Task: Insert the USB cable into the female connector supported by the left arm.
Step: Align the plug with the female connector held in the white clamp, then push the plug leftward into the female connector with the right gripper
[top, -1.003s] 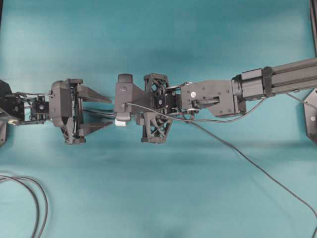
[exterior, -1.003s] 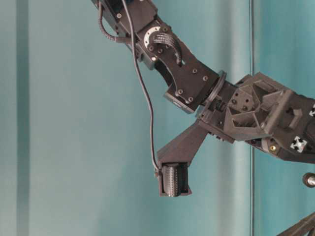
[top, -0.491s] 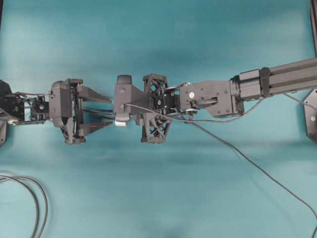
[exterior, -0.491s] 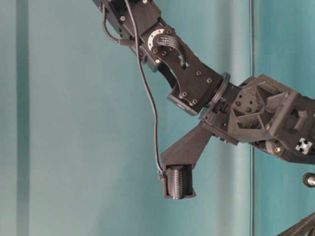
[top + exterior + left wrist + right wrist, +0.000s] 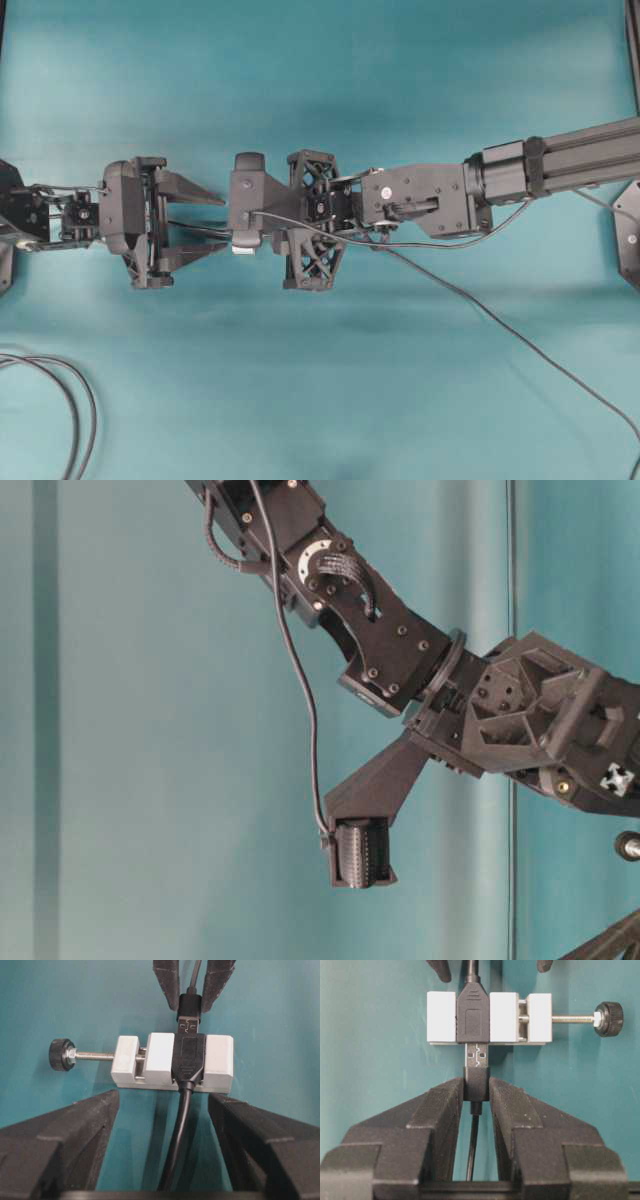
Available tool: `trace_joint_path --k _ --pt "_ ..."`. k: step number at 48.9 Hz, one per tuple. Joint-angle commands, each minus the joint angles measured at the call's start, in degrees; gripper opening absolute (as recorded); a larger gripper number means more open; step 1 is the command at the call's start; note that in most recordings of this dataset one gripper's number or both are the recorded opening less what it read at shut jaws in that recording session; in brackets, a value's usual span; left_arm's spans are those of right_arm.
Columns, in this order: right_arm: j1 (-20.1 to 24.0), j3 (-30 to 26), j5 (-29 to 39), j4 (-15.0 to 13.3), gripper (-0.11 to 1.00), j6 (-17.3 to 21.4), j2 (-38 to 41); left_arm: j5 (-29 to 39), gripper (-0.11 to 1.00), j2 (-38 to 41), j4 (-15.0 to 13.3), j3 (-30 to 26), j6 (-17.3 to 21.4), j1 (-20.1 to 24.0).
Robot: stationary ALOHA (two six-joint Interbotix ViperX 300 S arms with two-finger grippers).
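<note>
Silvery plug of USB cable (image 5: 476, 1057) pinched in right hand (image 5: 476, 1105) — left hand (image 5: 165, 1110) wide.

USB plug seated partway in the clamped socket

The USB cable (image 5: 476, 1083) ends in a silvery metal plug behind a short black collar; the right gripper (image 5: 476, 1091) pinches that collar between its two black fingers, and the thin dark lead trails back beneath them. The plug's tip meets the mouth of the female connector (image 5: 188, 1056), a black socket forming a dark band across a small white block with a knob-topped screw post on one side. Much of the metal still shows, so it seems only partly inserted. The left arm (image 5: 125, 212) faces the block with its claw (image 5: 165, 1110) spread wide, fingers either side and apart from it.
</note>
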Motion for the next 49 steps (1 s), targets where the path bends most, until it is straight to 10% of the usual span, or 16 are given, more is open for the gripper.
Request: trace_joint_path --k 1,49 --pt "0.18 -1.67 -0.26 -0.18 0.21 0.00 -1.05 -0.44 0.84 -0.53 0.09 -0.26 0.79 0.18" --pt "-0.09 -2.20 -0.62 -0.18 0.21 -0.18 -0.97 -0.44 0.84 -0.18 0.44 -2.20 0.70 -0.18"
